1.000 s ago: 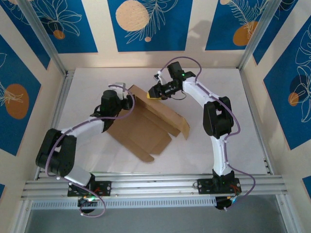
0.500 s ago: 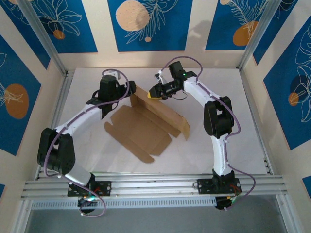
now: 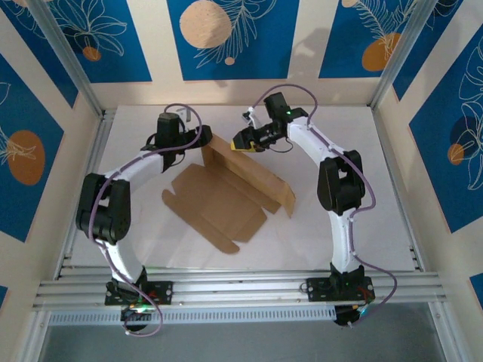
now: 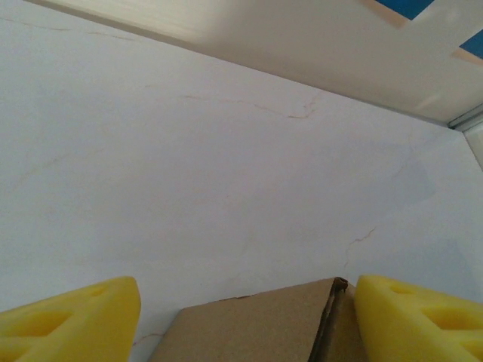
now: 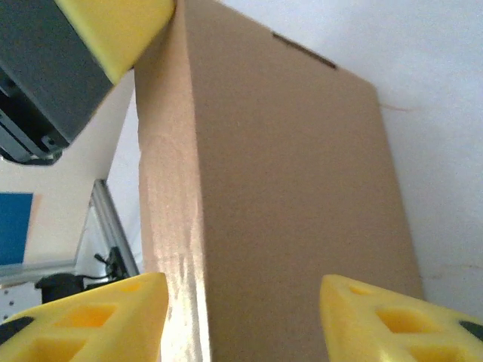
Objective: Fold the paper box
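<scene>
left gripper moved farther back | paper box uncovered | fingers apart

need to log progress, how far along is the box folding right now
Done: one long panel of the paper box stands raised along the sheet's far side. In hand: the left gripper and right gripper, both open, sit at that panel's upper edge, neither clamping it. Left: the rest of the sheet, except the tabs at the raised panel's ends, lies flat on the table.
</scene>
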Motion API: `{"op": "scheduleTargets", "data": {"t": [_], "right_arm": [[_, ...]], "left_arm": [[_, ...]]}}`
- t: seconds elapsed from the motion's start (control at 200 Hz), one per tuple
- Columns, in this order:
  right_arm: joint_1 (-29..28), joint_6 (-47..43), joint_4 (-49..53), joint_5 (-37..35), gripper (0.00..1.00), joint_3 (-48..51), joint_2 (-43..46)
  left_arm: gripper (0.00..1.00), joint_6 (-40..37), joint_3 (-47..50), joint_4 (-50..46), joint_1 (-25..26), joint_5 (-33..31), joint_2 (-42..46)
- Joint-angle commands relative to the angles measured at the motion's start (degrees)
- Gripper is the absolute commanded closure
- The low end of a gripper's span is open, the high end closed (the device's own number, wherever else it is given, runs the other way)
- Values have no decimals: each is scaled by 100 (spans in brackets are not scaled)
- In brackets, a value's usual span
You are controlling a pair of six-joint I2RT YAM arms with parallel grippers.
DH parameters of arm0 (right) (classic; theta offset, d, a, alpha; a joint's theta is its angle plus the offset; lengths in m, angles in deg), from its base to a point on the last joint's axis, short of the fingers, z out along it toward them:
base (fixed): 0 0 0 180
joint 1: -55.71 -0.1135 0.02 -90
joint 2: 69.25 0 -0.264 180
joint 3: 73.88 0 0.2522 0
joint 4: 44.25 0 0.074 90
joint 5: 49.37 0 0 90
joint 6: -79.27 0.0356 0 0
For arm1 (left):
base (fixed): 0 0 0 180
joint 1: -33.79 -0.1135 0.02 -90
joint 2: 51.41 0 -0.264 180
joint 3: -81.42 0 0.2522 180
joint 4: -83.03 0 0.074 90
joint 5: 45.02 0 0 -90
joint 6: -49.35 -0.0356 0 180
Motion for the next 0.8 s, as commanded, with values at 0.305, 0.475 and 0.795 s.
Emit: {"op": "scheduleTargets", "data": {"t": [0.305, 0.475, 0.795], "right_arm": [[-477, 2785, 1038, -3650, 45, 1660, 3320], [-731, 4551, 972, -3704, 51, 3091, 4552], [-452, 4934, 792, -4102, 47, 3260, 4118]], "left_arm": [[27, 219, 162, 46, -26, -453, 13], [27, 222, 99, -23, -30, -447, -77], [27, 303, 190, -5, 0, -477, -52]]}}
